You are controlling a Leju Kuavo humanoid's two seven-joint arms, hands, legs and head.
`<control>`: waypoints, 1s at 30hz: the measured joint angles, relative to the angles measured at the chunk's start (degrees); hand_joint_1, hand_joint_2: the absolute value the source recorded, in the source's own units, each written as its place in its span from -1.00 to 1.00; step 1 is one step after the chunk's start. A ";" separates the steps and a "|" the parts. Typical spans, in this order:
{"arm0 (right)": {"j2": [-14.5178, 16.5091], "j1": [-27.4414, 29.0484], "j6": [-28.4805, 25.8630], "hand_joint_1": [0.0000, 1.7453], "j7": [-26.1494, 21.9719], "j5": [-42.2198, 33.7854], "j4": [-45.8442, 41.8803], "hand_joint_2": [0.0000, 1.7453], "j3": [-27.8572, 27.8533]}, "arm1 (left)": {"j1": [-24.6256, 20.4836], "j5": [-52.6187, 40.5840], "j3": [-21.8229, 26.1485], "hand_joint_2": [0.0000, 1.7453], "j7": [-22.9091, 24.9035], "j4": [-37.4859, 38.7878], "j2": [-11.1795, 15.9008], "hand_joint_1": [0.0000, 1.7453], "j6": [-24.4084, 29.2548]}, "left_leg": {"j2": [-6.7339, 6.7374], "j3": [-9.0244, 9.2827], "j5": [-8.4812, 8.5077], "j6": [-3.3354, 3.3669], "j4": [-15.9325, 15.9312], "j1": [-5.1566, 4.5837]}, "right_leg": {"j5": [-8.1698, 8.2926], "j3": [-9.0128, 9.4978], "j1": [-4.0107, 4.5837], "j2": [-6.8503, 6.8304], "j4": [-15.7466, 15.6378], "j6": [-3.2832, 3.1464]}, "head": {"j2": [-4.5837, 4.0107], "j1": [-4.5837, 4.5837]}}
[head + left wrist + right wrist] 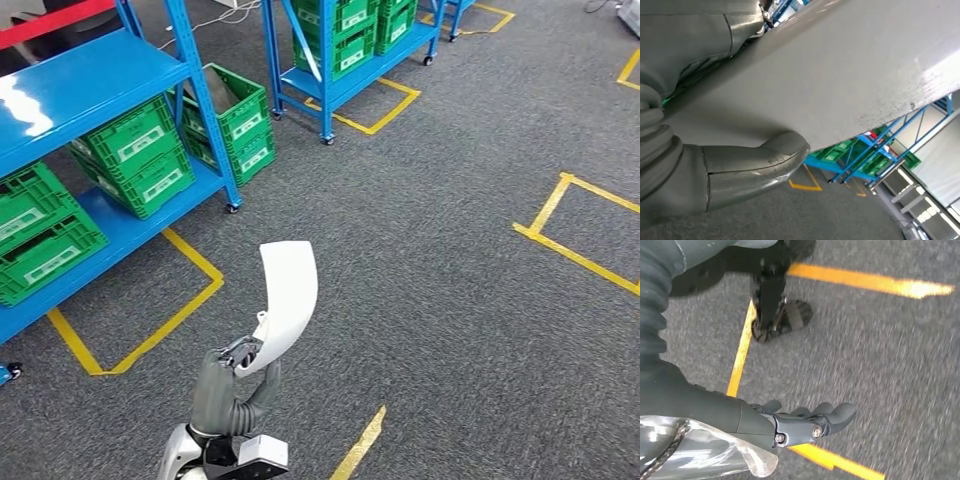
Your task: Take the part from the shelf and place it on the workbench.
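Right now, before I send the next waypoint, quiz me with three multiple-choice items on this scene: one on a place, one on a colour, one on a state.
1. Where is the white part?
A. in the left hand, raised over the floor
B. on a shelf
C. inside a crate

2. What colour are the crates on the blue shelves?
A. red
B. green
C. grey

3. How is the right hand?
A. gripping the part
B. holding a crate
C. holding nothing, hanging over the floor

Answers:
1. A: the head view shows the hand gripping the part's lower end.
2. B: every crate there is green.
3. C: its fingers are extended over carpet and yellow tape.
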 joint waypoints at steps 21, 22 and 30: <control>0.07 0.67 0.33 -1.00 -1.26 1.40 -0.04 1.00 -0.35 | 0.90 4.13 0.79 1.00 -2.03 0.37 -0.26 1.00 -3.39 | -6.95 8.18 -5.58 3.47 -2.88 -1.32 | 0.36 -15.96 1.32 3.40 14.85 -0.08 | 0.00 0.14; 0.07 0.64 0.35 -1.00 -1.28 1.50 -0.04 1.00 -0.35 | 1.01 4.33 0.92 1.00 -2.02 0.37 -0.26 1.00 -3.51 | -6.04 7.82 -5.33 3.29 -2.84 -1.28 | -0.60 -16.56 0.98 3.07 17.33 0.32 | 0.00 0.12; 0.45 0.49 0.58 -1.00 -1.28 2.32 -0.09 1.00 -0.49 | 1.11 4.96 2.04 1.00 -1.99 0.29 -0.67 1.00 -4.91 | -0.94 6.41 -5.01 0.45 -1.23 -0.91 | 3.54 -5.22 0.18 -0.16 2.13 -0.27 | 0.00 -0.14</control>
